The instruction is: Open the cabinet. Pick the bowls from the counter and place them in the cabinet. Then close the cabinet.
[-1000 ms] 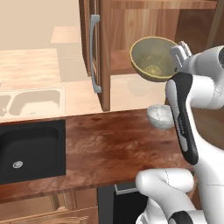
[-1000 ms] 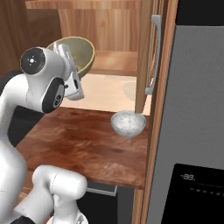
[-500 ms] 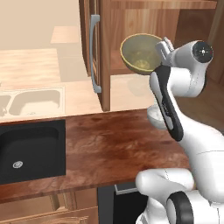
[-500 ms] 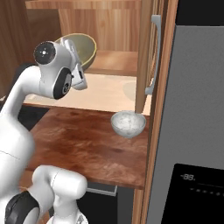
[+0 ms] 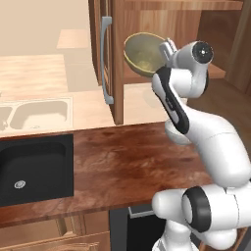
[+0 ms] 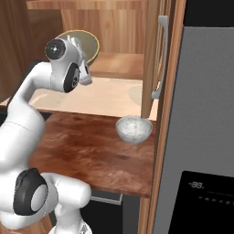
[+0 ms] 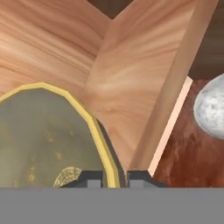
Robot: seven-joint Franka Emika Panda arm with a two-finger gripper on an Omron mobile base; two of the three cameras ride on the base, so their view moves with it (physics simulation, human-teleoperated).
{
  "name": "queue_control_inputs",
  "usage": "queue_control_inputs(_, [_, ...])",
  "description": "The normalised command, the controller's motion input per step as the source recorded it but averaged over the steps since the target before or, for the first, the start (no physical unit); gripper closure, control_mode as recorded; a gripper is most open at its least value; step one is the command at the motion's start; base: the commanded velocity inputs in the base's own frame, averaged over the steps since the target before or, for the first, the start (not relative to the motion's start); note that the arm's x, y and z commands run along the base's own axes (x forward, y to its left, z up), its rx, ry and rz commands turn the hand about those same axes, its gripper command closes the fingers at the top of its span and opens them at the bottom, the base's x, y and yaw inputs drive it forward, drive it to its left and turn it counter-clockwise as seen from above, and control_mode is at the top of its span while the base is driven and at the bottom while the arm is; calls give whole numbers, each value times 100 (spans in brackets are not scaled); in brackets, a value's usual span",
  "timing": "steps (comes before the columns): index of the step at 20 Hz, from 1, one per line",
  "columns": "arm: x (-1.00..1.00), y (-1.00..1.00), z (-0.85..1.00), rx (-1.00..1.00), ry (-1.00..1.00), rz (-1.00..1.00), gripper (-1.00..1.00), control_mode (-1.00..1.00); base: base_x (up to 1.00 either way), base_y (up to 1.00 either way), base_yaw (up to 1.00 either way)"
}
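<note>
Left base view: the gripper [image 5: 165, 49] is holding the olive-yellow bowl [image 5: 142, 54] inside the open cabinet [image 5: 171, 29]. Right base view: the white-grey bowl [image 6: 133, 129] is sitting on the counter [image 6: 87, 153]. Hand view: the fingertips [image 7: 89, 178] are pinching the olive bowl's rim (tilted).

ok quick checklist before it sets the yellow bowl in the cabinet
1. Cabinet doors open: ok, both stand open.
2. Grip on the olive-yellow bowl: ok, the end effector pinches its rim.
3. Bowl level: not ok, it is tilted, its opening facing sideways.
4. Bowl over the shelf: cannot tell, it hangs at the cabinet's opening.
5. Shelf space free: ok where visible; the part behind the bowl is hidden.
6. White-grey bowl out of the way: ok, it sits on the counter below.
</note>
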Motion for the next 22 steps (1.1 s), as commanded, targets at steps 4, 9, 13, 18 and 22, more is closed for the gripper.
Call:
queue_control_inputs(4, [75,12,0,3,0,4,100,-100,0,0,0])
queue_control_inputs(9, [67,3,0,3,0,3,100,-100,0,0,0])
queue_control_inputs(13, [46,0,-8,1,0,2,100,-100,0,0,0])
queue_control_inputs(18, [3,0,-1,0,0,0,100,-100,0,0,0])
queue_control_inputs(22, [-26,0,6,0,-7,0,100,-100,0,0,0])
